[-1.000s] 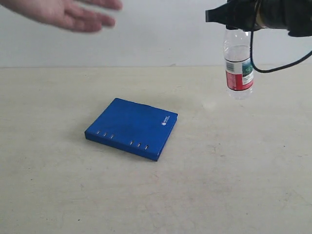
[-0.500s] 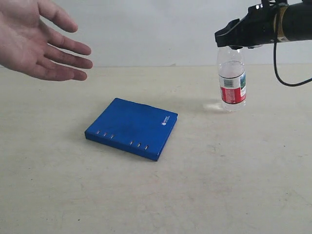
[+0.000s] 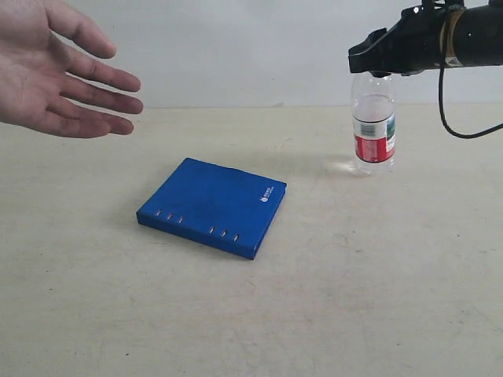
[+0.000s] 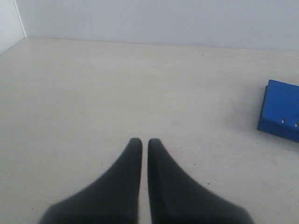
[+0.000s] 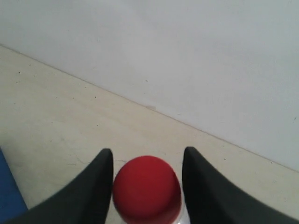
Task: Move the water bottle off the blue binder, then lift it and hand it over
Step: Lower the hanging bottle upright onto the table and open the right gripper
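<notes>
The water bottle (image 3: pixel 373 126) stands upright on the table, to the right of the blue binder (image 3: pixel 212 206) and apart from it. My right gripper (image 3: pixel 369 59) is at the bottle's top, one finger on each side of the red cap (image 5: pixel 147 189). One finger (image 5: pixel 100 186) lies against the cap, while a narrow gap shows beside the other, so the right gripper (image 5: pixel 148 150) is slightly open. My left gripper (image 4: pixel 145 142) is shut and empty, well above bare table, with the binder's corner (image 4: pixel 280 109) off to one side.
A person's open hand (image 3: pixel 55 78) is held out, palm up, above the table's far left. A pale wall runs behind the table. The right arm's black cable (image 3: pixel 464 133) hangs in a loop beside the bottle.
The right gripper lowered the bottle from the air onto the table and its jaws have eased apart around the cap. The person's hand came lower and further into view.
</notes>
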{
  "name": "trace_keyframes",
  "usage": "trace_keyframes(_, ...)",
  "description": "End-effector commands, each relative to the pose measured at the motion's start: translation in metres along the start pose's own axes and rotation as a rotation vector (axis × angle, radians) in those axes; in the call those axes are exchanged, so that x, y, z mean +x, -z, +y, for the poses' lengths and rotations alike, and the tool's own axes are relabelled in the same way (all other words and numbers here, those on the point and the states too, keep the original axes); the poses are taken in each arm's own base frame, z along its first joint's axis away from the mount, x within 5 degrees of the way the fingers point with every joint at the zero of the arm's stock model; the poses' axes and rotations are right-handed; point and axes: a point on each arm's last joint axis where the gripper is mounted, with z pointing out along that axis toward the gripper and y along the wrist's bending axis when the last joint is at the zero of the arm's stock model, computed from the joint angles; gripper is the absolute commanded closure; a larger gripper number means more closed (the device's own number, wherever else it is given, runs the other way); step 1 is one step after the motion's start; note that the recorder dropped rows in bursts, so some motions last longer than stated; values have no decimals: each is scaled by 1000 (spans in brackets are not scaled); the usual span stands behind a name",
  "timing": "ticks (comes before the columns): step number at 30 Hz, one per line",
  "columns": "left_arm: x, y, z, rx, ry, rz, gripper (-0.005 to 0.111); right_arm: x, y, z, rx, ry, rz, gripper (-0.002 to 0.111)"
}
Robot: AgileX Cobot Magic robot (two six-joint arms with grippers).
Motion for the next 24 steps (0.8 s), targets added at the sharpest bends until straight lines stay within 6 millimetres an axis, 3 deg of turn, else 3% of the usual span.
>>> trace_keyframes(1, -2, 0, -1, 9, 0, -20, 102, -1, 1, -4, 27, 1, 0, 64)
trace_keyframes(13, -2, 0, -1, 9, 0, -20, 102, -7, 9, -10, 108, 8, 0, 63)
trace_keyframes(15, -2, 0, -1, 9, 0, -20, 102, -7, 10, -12, 129, 8, 3, 60)
trace_keyframes(19, -2, 0, -1, 9, 0, -20, 102, -6, 10, -16, 172, 7, 17, 41)
trace_keyframes(24, -2, 0, -1, 9, 0, -20, 102, -9, 13, -16, 181, 27, 12, 39)
